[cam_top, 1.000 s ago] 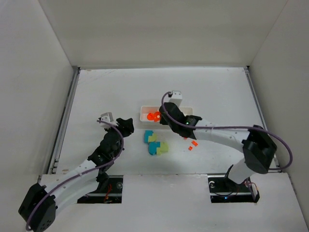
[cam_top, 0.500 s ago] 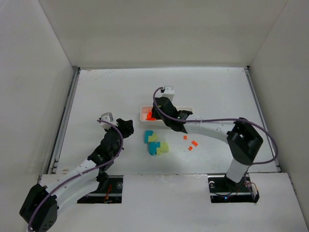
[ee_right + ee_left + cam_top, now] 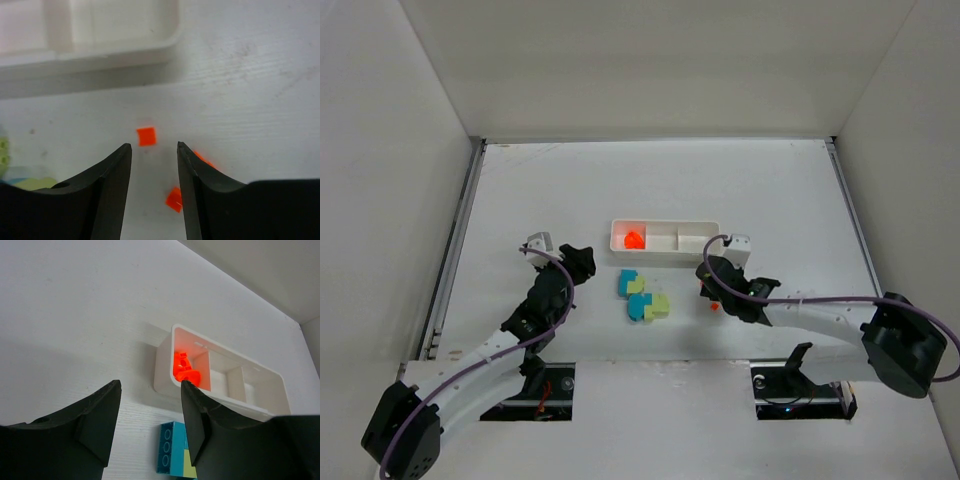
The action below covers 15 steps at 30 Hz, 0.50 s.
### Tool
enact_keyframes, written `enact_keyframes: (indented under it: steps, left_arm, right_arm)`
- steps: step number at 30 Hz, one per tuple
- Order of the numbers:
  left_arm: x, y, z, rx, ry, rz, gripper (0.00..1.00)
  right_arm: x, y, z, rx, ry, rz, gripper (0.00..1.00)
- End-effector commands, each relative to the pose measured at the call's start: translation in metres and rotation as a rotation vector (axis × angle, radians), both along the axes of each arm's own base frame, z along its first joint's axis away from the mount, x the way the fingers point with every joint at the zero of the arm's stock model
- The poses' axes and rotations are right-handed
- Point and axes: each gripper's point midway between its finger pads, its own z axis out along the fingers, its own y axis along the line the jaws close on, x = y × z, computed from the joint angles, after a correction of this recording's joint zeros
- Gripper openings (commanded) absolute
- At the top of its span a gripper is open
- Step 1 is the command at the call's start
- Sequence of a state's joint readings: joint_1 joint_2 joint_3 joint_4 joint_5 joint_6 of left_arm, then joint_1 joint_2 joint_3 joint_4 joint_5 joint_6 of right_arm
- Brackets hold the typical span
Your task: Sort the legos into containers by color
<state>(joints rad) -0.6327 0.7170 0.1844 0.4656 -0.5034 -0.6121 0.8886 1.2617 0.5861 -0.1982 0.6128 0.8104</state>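
Observation:
The white three-compartment tray (image 3: 692, 238) lies mid-table. Orange-red legos (image 3: 633, 239) sit in its left compartment; they show in the left wrist view (image 3: 185, 371) too. Teal-blue (image 3: 629, 284) and pale yellow-green (image 3: 658, 303) legos lie clustered in front of the tray. Small orange-red pieces (image 3: 714, 306) lie on the table to their right. My right gripper (image 3: 705, 283) is open and empty just above them: one piece (image 3: 146, 136) lies ahead of the fingertips, another (image 3: 174, 199) between the jaws. My left gripper (image 3: 582, 260) is open and empty, left of the cluster.
In the left wrist view the tray wall (image 3: 165, 367) is ahead and a teal lego (image 3: 172, 455) lies between the jaws (image 3: 150, 390). In the right wrist view the tray's right end (image 3: 100, 62) is ahead of the gripper (image 3: 154, 146). White walls enclose the table.
My right arm has pulled back from the tray's left compartment, leaving orange-red legos there, and now hovers open over the orange-red pieces on the table. The left arm has not moved.

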Motion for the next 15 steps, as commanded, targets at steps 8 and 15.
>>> enact_keyframes:
  steps: [8,15]
  left_arm:
    - [0.002,-0.003,0.006,-0.020,-0.025,-0.003,0.49]
    - [0.001,-0.004,0.005,-0.023,-0.024,-0.009,0.49]
  right_arm:
    - [0.006,0.010,-0.006,0.008,0.024,0.004,0.48]
    - [0.012,0.019,-0.013,-0.023,0.040,0.018,0.44]
